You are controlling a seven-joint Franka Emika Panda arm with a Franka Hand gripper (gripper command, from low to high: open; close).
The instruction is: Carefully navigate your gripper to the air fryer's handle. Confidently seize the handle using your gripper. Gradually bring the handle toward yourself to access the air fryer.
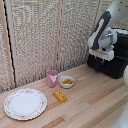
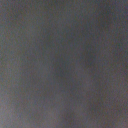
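my gripper [image 1: 102, 60] sits against the air fryer [image 1: 114, 62], its spread hidden; blind wrist view risks missing the handle beneath.

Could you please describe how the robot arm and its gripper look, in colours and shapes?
In the exterior view, the arm is bulky with rounded white shells and dark grey sections at its joints. It ends in a white block that carries the gripper, whose short fingers look dark with bluish tips. No cables or markings can be made out. The wrist view is a grey blur and shows nothing of them.
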